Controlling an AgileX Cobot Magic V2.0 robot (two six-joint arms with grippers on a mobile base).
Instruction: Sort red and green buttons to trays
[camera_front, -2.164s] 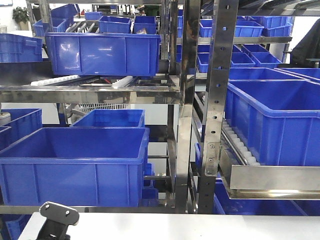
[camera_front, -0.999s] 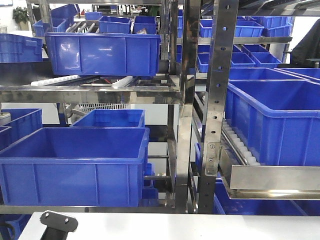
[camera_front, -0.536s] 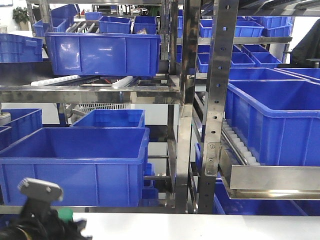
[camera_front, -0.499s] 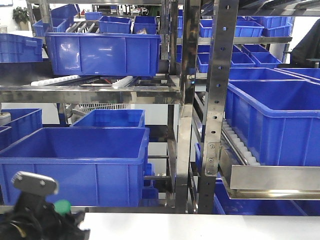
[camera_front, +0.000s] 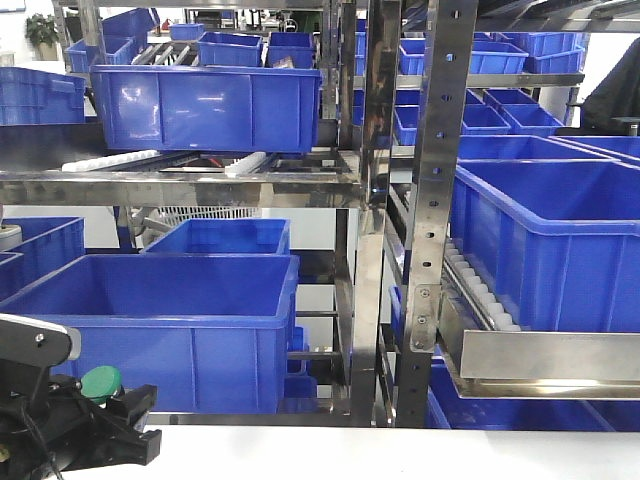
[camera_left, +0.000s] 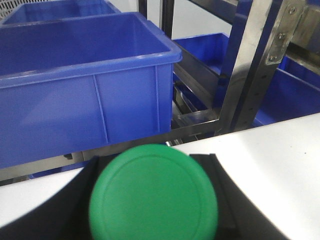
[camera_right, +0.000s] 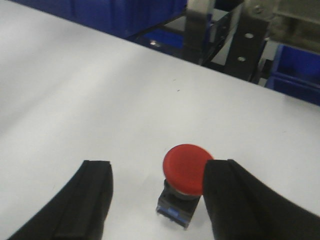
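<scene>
My left gripper (camera_left: 152, 202) is shut on the green button (camera_left: 154, 195), whose round cap fills the space between the black fingers (camera_left: 227, 200). From the front the same green button (camera_front: 100, 382) shows at the bottom left, raised above the white table (camera_front: 400, 455) in the left arm. The red button (camera_right: 186, 169) stands upright on its dark body on the table. My right gripper (camera_right: 159, 175) is open around it, the right finger (camera_right: 235, 200) close beside the cap, the left one well apart. The trays are out of view.
Behind the table's far edge stands steel shelving (camera_front: 365, 250) loaded with deep blue crates (camera_front: 150, 330). One crate (camera_left: 75, 90) and a steel upright (camera_left: 245, 75) are close ahead of the left gripper. Rack posts (camera_right: 240, 40) stand beyond the red button.
The left arm has come up at the bottom left with the green button in its fingers, and has shifted left and higher over the last half second.
</scene>
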